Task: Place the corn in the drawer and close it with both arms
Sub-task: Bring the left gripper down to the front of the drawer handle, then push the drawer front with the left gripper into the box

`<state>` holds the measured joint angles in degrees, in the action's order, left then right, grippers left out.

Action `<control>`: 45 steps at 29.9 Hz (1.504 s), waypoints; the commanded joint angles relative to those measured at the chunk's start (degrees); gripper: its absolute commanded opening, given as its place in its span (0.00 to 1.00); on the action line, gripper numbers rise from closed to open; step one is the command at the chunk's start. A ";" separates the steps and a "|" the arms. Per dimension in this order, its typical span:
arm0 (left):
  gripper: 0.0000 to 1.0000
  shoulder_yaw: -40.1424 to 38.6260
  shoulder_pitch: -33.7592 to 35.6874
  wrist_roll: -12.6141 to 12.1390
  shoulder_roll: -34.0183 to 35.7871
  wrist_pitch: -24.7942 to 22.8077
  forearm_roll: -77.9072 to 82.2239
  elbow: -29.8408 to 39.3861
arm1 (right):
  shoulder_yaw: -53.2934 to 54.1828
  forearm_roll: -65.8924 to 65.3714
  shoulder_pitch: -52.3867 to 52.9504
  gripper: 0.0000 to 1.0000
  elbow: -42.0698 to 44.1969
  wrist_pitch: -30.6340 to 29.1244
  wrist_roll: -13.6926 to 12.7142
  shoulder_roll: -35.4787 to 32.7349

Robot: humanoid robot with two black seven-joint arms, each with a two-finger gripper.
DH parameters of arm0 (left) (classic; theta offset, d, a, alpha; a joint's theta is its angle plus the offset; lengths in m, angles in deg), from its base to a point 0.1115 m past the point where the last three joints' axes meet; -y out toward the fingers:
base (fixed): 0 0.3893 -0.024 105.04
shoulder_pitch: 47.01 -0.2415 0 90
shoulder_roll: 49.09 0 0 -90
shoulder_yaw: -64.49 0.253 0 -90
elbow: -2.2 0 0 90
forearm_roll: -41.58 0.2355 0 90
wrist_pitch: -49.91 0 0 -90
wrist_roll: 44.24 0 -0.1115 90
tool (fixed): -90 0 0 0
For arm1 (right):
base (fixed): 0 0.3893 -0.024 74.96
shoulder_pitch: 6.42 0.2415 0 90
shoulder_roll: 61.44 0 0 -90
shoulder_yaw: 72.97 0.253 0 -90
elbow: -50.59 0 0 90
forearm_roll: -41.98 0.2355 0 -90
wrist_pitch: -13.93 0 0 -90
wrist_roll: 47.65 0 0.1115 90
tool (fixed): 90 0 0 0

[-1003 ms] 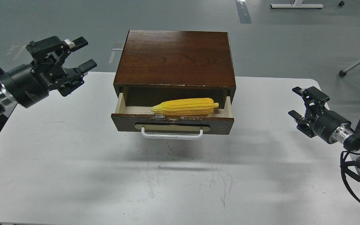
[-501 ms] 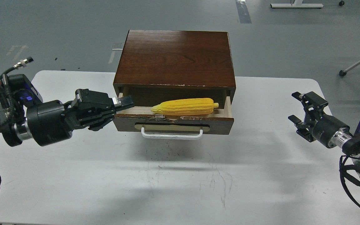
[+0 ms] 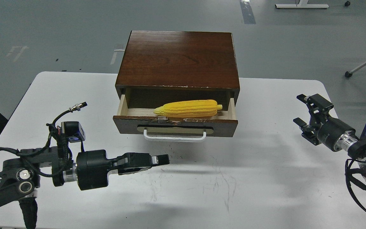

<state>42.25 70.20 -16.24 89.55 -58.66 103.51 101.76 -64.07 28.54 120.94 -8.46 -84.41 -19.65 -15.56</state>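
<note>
The yellow corn (image 3: 187,108) lies lengthwise inside the open dark brown drawer (image 3: 224,126), its tapered end to the left. The drawer is pulled partway out of its cabinet (image 3: 178,58), and its white bar handle (image 3: 174,138) faces me. My left gripper (image 3: 162,159) is well above the table, in front of the drawer's left half, pointing right. It is seen side-on, so its fingers overlap, and it holds nothing that I can see. My right gripper (image 3: 300,109) is open and empty, to the right of the drawer and apart from it.
The white table (image 3: 265,178) carries the cabinet at its back middle. Its surface in front of the drawer is scuffed. The right arm's cables (image 3: 354,187) hang at the table's right edge. Grey floor lies beyond.
My left arm has swung down from high at the left, past the drawer's left corner, to a spot in front of the drawer. The right gripper has barely moved. Corn and drawer are unmoved.
</note>
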 commanded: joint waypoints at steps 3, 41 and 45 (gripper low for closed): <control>0.00 -0.08 -0.22 0.00 -3.73 4.15 0.30 -4.18 | -0.02 -0.02 -0.45 0.97 -0.01 0.00 0.00 0.00; 0.00 0.27 -1.37 0.00 -11.29 4.68 0.91 -15.62 | 0.07 -0.02 -0.54 0.97 0.43 0.00 0.00 0.17; 0.00 -0.17 -1.37 0.00 -12.43 4.77 0.82 -16.76 | 0.07 -0.02 -0.54 0.97 0.43 0.00 0.00 0.17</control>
<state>42.40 68.83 -16.24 77.73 -53.96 104.43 85.69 -64.00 28.54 120.40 -8.03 -84.41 -19.65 -15.38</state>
